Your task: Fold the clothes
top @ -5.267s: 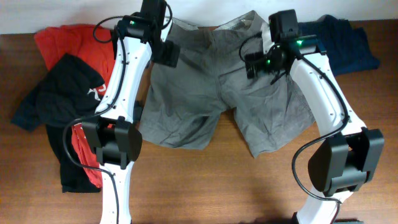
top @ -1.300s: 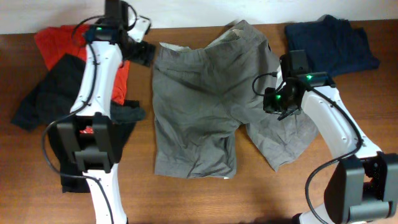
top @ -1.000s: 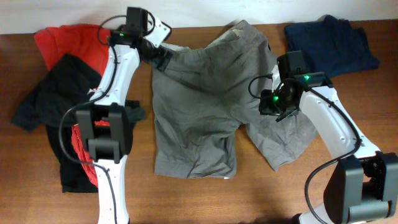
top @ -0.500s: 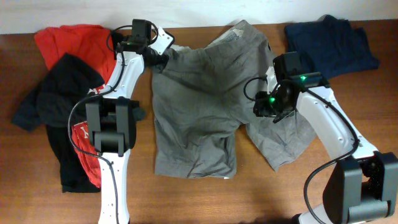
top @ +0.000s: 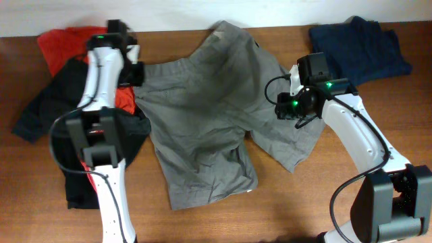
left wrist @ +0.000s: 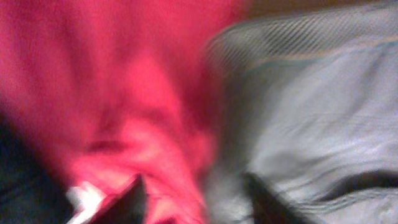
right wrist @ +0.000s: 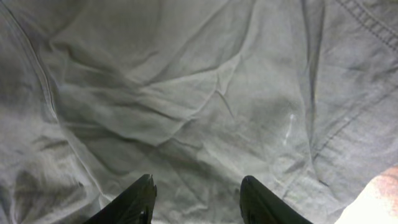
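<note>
The grey shorts (top: 209, 115) lie crumpled across the middle of the table, their waistband corner drawn toward the left. My left gripper (top: 133, 73) sits at that left corner. The left wrist view is blurred: its jaws (left wrist: 196, 202) stand apart over the seam where the red T-shirt (left wrist: 93, 93) meets the grey shorts (left wrist: 311, 118), with no cloth pinched between them. My right gripper (top: 282, 109) hovers over the shorts' right leg. It is open (right wrist: 199, 202), with only wrinkled grey cloth (right wrist: 186, 93) beneath it.
The red T-shirt (top: 57, 44) with white print and a black top are piled at the left, partly under the left arm. A dark navy garment (top: 361, 44) lies at the back right. Bare wooden table (top: 270, 209) runs along the front.
The left arm swung left and the shorts slid and bunched leftward with it. The left jaws closed on the waistband, then widened again. The right gripper moved down and across and partly closed.
</note>
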You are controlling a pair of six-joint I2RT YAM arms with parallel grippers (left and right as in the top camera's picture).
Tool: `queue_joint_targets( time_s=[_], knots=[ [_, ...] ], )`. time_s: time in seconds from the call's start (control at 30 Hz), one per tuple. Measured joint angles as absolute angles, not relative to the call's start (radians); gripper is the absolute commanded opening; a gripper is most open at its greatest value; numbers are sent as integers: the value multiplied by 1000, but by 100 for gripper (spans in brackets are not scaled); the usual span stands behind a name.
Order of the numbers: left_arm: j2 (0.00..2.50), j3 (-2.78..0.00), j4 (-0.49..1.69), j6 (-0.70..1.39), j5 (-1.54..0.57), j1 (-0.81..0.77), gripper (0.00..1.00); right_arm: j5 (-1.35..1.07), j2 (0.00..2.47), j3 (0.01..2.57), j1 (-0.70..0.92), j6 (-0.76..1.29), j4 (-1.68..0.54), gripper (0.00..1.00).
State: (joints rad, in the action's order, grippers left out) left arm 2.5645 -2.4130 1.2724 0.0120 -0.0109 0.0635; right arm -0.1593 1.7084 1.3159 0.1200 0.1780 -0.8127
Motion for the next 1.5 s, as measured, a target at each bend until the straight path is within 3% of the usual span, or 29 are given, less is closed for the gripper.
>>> queue_joint_targets(
  time_s=[0.33,0.53,1.07,1.23,1.5],
  knots=[
    [2577,-2561,1471,35,-53,83,72,-155,1822,1316,117,218,-788,49],
    [2577,-2809,1575,2,-63,69,81,-155,1894,1316,116,233,-815,49],
    [2577,-2886,1584,-151,-70,-31,86,-42,2007,1320,116,236,-798,50],
    [2577,-2886,1582,-163,-66,-30,86,52,2041,1341,116,236,-651,50],
    [2577,-2886,1576,-165,-63,-29,86,153,2187,1385,116,224,-149,49]
  ],
)
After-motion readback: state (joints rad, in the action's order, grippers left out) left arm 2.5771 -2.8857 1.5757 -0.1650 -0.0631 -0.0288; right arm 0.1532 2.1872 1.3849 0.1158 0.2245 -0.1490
